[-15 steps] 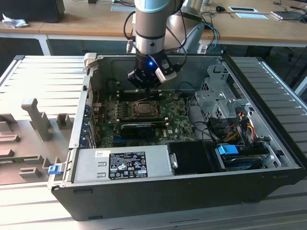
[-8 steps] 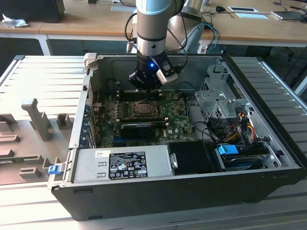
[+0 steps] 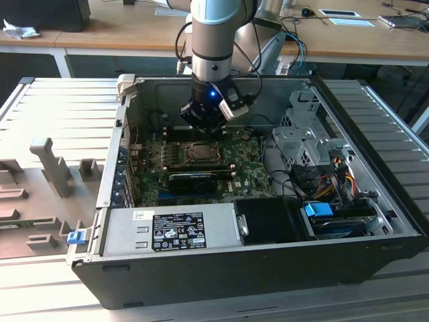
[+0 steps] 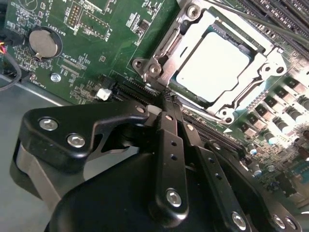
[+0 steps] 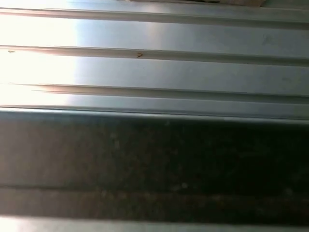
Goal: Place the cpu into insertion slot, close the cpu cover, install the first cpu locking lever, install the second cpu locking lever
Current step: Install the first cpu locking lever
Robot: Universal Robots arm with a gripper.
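Observation:
The cpu [image 4: 210, 63] lies flat in the socket on the green motherboard, its pale top showing through the window of the cpu cover [image 4: 251, 84]. The silver cover is down over it. In the exterior view the socket [image 3: 199, 153] sits mid-board, and my gripper [image 3: 203, 129] hangs just above its far edge. In the second wrist view my gripper [image 4: 166, 98] is shut with nothing between its black fingers [image 4: 166, 145]. Its tip is beside the socket's corner with the lever hinge [image 4: 154, 70]. A thin lever wire [image 4: 263, 24] runs along the socket's far side.
The open computer case [image 3: 375, 194] walls the board in. A power supply [image 3: 174, 231] lies along the front, a drive cage [image 3: 301, 141] with cables at the exterior view's right, and a long black card [image 3: 191, 180] just in front of the socket. Grey fixtures [image 3: 50, 164] stand on the ribbed table.

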